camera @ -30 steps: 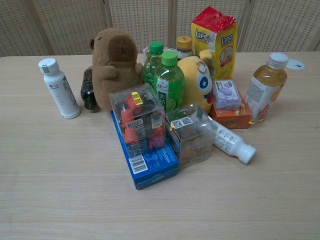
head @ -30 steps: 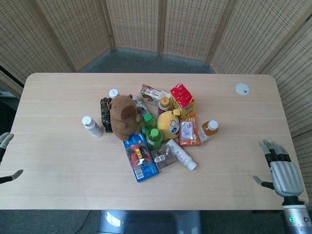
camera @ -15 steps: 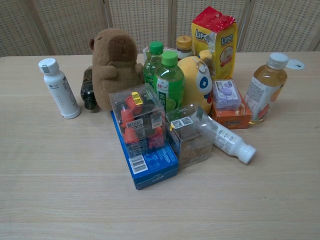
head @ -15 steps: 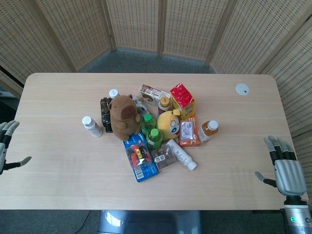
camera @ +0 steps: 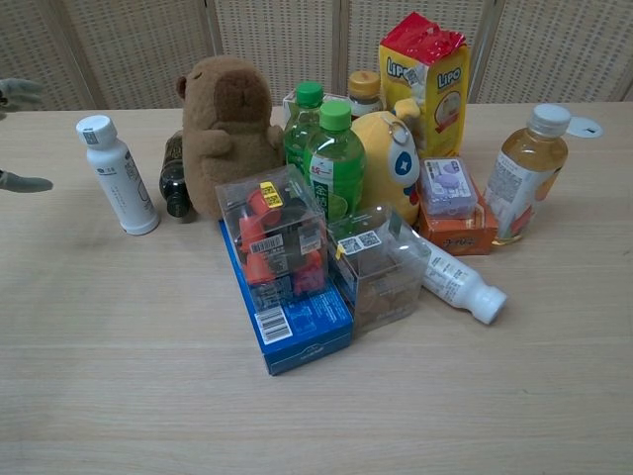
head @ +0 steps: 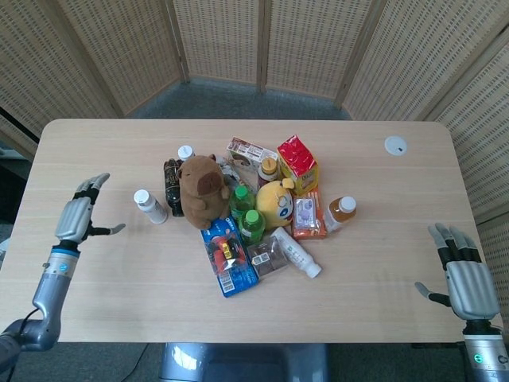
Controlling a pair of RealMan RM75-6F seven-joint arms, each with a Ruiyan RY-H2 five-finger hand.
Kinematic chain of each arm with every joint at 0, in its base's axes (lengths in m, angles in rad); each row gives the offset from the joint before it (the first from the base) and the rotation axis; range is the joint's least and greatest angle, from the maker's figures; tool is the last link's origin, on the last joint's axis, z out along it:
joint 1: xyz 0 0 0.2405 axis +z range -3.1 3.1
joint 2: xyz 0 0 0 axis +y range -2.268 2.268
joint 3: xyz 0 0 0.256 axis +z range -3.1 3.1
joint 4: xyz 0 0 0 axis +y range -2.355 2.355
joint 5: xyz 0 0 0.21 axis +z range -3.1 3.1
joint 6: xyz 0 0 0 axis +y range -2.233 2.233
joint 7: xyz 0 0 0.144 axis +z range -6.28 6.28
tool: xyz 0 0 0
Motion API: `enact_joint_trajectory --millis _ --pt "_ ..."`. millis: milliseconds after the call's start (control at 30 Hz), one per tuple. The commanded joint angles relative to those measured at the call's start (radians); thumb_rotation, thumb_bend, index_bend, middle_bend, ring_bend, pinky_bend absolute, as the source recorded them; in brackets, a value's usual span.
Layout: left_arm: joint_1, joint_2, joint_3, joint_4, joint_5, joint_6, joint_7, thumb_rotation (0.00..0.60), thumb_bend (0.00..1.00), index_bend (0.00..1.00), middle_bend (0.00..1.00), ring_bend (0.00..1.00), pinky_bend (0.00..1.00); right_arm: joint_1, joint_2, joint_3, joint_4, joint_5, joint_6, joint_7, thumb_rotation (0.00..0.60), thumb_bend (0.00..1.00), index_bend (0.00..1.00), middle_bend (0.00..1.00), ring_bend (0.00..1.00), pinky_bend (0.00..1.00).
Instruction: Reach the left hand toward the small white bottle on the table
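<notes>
The small white bottle (head: 149, 206) (camera: 117, 175) stands upright on the table, left of the pile of goods. My left hand (head: 79, 213) hovers over the table to the bottle's left, fingers spread and holding nothing, a clear gap away from it. In the chest view only its fingertips (camera: 22, 182) show at the left edge. My right hand (head: 464, 279) is open near the table's right front corner, far from the bottle.
A brown capybara plush (head: 201, 189), a dark bottle (head: 172, 185), two green bottles (head: 246, 215), a blue box (head: 227, 259), clear boxes, a yellow plush, a red snack bag (head: 298, 163) and a tea bottle (head: 340, 211) crowd the middle. A white cap (head: 395, 145) lies far right.
My left hand has moved from off the table's left edge inward and up toward the white bottle. The right hand shifted only slightly.
</notes>
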Motion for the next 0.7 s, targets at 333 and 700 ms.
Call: enact_joint_trajectory --millis 333,700 --pt "-0.095 -0.198 -0.038 0.126 -0.07 -0.069 0.04 0.6 0.0 0.0 0.0 0.0 0.0 0.0 0.013 0.0 -0.007 -0.001 -0.005 0.022 0.6 0.0 0.0 0.0 0.0 0.0" --pt "-0.144 -0.425 -0.074 0.407 -0.062 0.06 0.049 0.6 0.0 0.91 0.89 0.71 0.72 0.0 0.018 -0.001 -0.007 -0.001 -0.007 0.031 0.6 0.0 0.0 0.0 0.0 0.0"
